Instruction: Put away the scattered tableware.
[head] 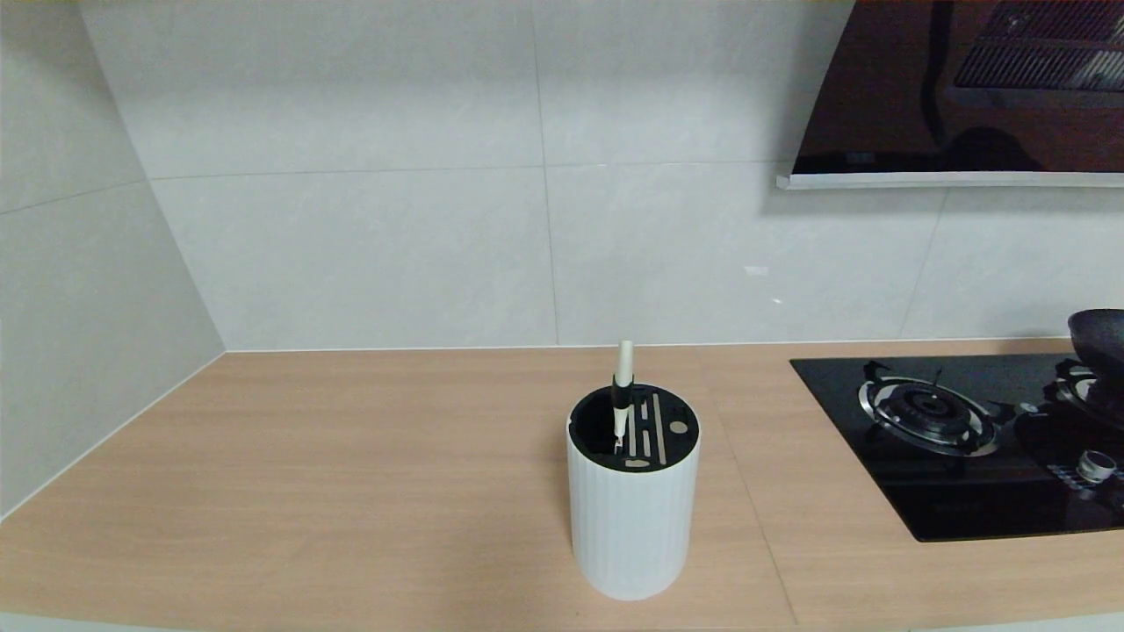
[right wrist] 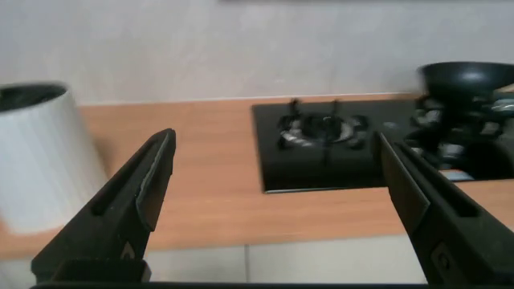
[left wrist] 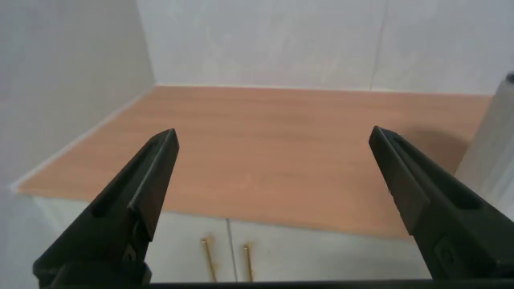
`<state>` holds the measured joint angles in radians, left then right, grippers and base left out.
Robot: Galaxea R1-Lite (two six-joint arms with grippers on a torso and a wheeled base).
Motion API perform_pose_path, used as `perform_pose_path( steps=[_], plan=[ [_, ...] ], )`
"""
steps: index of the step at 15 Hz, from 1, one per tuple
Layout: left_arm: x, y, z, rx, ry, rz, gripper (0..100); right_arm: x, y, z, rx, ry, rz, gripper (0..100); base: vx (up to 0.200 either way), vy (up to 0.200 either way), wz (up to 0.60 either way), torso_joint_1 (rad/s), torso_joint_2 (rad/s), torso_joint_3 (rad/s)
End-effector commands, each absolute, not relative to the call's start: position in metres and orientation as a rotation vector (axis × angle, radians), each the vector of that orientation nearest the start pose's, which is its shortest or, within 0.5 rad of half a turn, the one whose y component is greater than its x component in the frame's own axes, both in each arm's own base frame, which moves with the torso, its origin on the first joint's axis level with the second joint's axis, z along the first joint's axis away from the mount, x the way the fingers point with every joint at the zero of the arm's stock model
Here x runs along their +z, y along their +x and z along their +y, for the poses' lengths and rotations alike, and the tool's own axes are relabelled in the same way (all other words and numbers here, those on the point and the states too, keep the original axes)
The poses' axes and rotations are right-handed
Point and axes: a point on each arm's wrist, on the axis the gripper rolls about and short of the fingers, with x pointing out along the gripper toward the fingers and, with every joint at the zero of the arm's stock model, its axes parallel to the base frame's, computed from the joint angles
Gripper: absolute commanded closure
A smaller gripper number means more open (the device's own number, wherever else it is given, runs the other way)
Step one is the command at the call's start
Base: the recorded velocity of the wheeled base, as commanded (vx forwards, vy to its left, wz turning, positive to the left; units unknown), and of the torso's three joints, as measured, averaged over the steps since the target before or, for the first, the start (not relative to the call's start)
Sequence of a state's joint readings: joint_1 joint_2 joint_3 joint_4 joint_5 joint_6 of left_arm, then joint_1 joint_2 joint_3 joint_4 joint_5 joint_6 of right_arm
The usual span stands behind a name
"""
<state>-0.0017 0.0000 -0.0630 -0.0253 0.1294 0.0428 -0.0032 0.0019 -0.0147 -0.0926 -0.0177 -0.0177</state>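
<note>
In the head view a white ribbed utensil holder (head: 632, 518) stands at lower centre on the wooden countertop (head: 351, 456). One utensil (head: 623, 377) with a cream handle and black collar stands upright in the left side of its slotted black top. The working end is sunk inside, so what kind it is cannot be told. At the right a black gas hob (head: 957, 439) and a dark pan (head: 1098, 338) are cut off by the frame edge, as is the range hood (head: 957, 88) at upper right. In the left wrist view the left gripper (left wrist: 273, 140) is spread wide over bare countertop with nothing between its fingers; a sliver of the holder's wall shows at the edge. In the right wrist view the right gripper (right wrist: 273, 140) is equally wide and empty, with the holder partly cropped to one side and the hob and pan beyond.
</note>
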Motion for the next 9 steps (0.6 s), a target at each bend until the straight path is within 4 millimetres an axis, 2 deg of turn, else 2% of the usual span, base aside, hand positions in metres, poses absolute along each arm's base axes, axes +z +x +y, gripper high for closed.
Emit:
perform_pose_path(
  steps=[1, 3, 5, 7, 9],
  plan=[
    [0.0792, -0.023, 0.0024, 0.105, 0.029, -0.035, 0, 0.0837, -0.023, -0.0002, -0.016, -0.018, -0.078, 0, 0.0, 0.0, 0.0, 0.0, 0.0, 0.0],
    [0.0753, -0.0228, 0.0006, 0.025, 0.006, 0.002, 0, 0.0804, -0.0228, 0.0005, 0.017, -0.016, -0.046, 0, 0.0, 0.0, 0.0, 0.0, 0.0, 0.0],
    [0.0756, -0.0228, 0.0006, 0.021, 0.008, -0.001, 0, 0.0805, -0.0228, 0.0009, 0.033, -0.013, -0.048, 0, 0.0, 0.0, 0.0, 0.0, 0.0, 0.0],
    [0.0756, -0.0228, 0.0006, 0.021, 0.006, -0.001, 0, 0.075, -0.0206, 0.0009, 0.031, -0.014, 0.044, 0, 0.0, 0.0, 0.0, 0.0, 0.0, 0.0],
    [0.0756, -0.0228, 0.0006, 0.023, 0.0, -0.002, 0, 0.0758, -0.0227, 0.0008, 0.035, -0.017, -0.002, 0, 0.0, 0.0, 0.0, 0.0, 0.0, 0.0]
  ],
)
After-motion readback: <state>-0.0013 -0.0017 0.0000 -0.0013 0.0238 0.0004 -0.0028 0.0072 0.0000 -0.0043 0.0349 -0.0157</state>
